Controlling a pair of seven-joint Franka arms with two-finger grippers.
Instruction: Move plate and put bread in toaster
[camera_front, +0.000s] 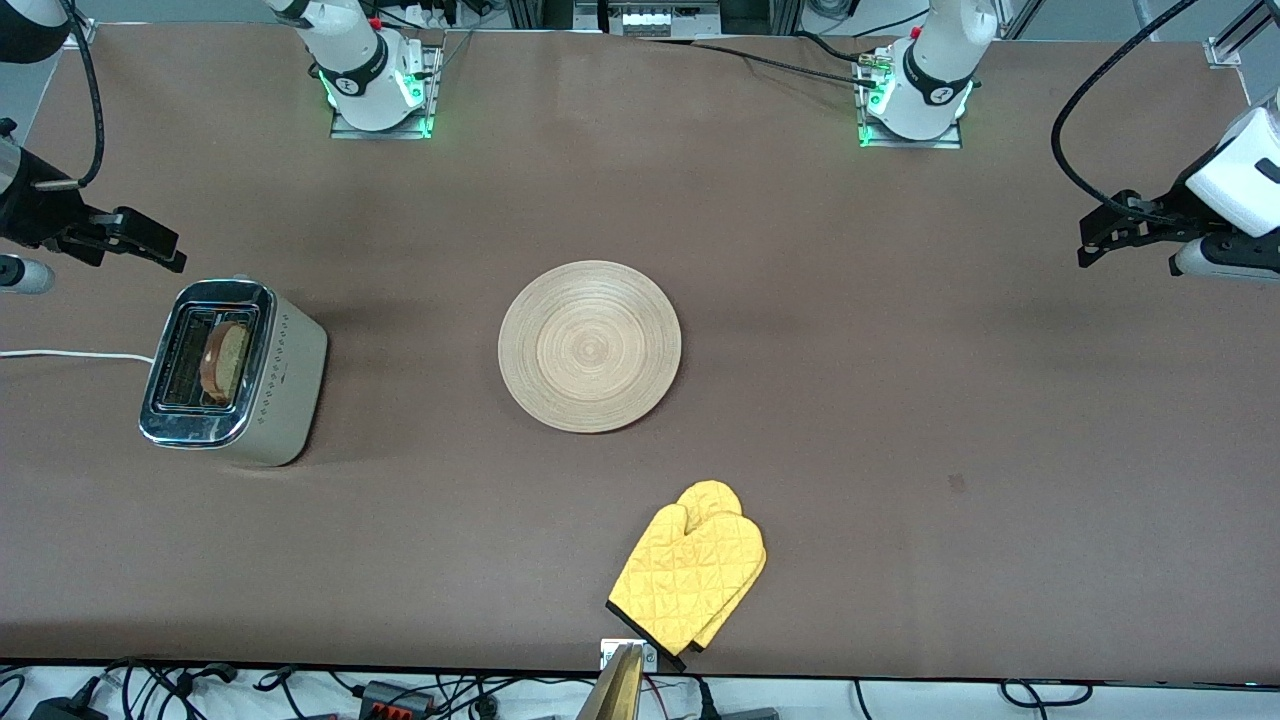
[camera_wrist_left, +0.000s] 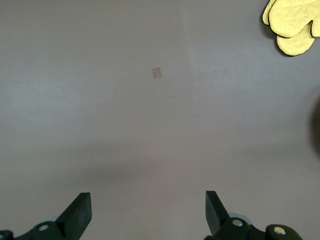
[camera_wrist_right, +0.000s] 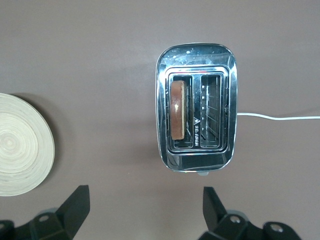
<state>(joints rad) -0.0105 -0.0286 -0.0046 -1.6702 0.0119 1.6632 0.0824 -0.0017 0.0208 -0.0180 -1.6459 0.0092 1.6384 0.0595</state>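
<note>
Brown-crusted bread (camera_front: 228, 362) stands on edge in the toaster (camera_front: 235, 372) slot toward the plate (camera_front: 590, 346), so the task looks finished. The toaster sits at the right arm's end of the table, its long axis running toward the front camera; the bare plate lies mid-table. The right gripper (camera_front: 150, 244) hangs spread and empty beside the toaster, the nearer arm. The left gripper (camera_front: 1105, 235) waits spread, well apart.
</note>
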